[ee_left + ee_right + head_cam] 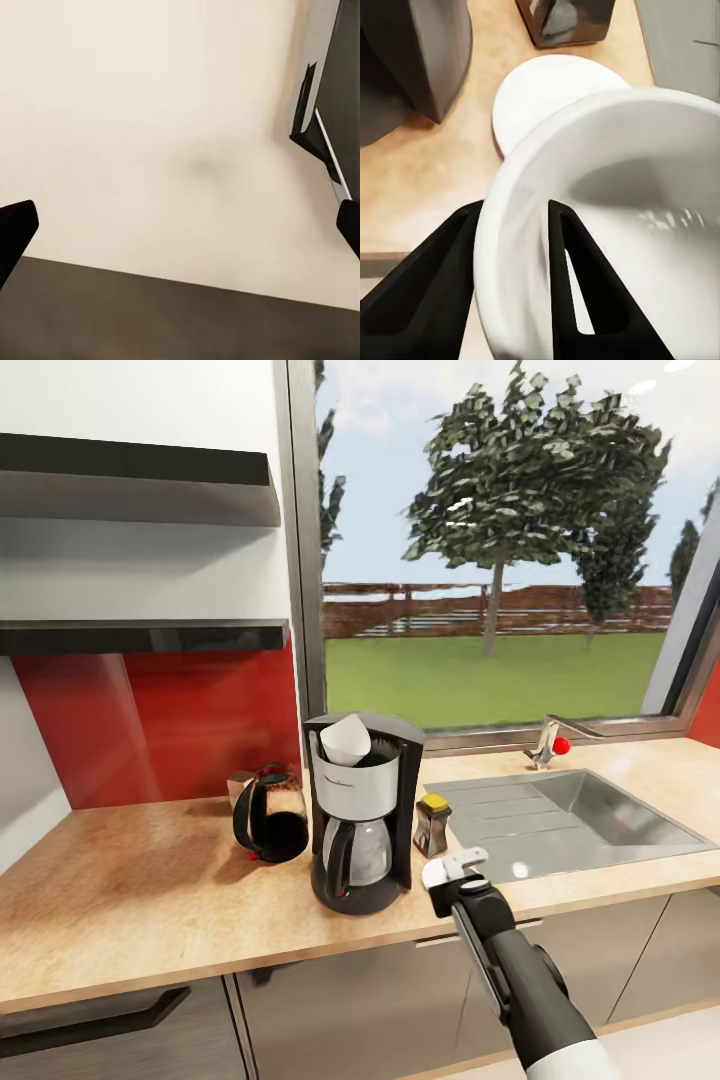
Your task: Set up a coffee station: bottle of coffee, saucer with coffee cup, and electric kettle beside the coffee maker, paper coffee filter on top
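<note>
Lower centre, my right gripper (514,225) pinches the coffee cup (615,225) rim above the saucer (547,97); filter, bottle and kettle look placed.

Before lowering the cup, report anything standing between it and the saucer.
Nothing visible does. The right gripper pinches the rim of the coffee cup, one finger inside the bowl and one outside. The saucer lies bare on the kitchen countertop beyond it, right of the coffee maker and in front of the bottle of coffee.

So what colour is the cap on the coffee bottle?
Yellow; the bottle of coffee shows best in the head view.
</note>
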Tool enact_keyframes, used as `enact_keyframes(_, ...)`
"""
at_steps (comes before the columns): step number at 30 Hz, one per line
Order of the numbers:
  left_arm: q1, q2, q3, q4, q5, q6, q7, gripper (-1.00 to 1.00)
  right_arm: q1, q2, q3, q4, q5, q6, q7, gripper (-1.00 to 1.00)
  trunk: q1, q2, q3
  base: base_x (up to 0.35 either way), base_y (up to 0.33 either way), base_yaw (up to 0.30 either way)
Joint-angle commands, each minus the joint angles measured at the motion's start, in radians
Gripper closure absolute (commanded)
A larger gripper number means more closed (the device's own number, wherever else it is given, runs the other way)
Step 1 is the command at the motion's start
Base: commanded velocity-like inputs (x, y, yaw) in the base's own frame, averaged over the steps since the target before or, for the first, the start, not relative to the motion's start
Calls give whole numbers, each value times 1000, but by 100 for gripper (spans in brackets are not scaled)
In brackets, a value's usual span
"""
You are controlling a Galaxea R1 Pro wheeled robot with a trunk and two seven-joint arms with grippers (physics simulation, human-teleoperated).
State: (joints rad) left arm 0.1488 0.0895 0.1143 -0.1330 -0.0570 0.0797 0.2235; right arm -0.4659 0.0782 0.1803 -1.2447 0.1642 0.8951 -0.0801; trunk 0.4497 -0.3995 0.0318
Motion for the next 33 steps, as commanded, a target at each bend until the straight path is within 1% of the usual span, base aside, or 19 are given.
enact_keyframes(1, 2, -1, 7, -5, -6, 8, 0, -100, 0, -2, 1, 1, 3, 5, -1, 100, 0, -1, 0, 0, 0, 0)
enact_keyframes(6, 2, -1, 7, -4, -6, 8, 0, -100, 0, -4, -4, 1, 3, 5, -1, 100, 0, -1, 0, 29, 0, 0)
enact_keyframes(13, 2, -1, 8, -4, -6, 8, 0, -100, 0, -4, -4, 1, 3, 5, -1, 100, 0, -1, 0, 162, -32, 0)
enact_keyframes(19, 2, -1, 8, -4, -6, 8, 0, -100, 0, -5, -4, 1, 3, 5, -1, 100, 0, -1, 0, 26, -7, 0)
enact_keyframes(25, 2, -1, 8, -4, -6, 8, 0, -100, 0, -6, -5, 2, 5, 5, -1, 100, 0, -1, 0, 193, 0, 0)
enact_keyframes(29, 2, -2, 8, 9, -6, 7, -1, -100, 0, -15, -5, 2, 5, 5, -1, 100, 0, -1, 0, 35, 0, 0)
enact_keyframes(33, 2, -1, 8, 15, -7, 6, -1, -100, 0, -18, -5, 2, 5, 5, -1, 100, 0, -1, 0, 7, 0, 0)
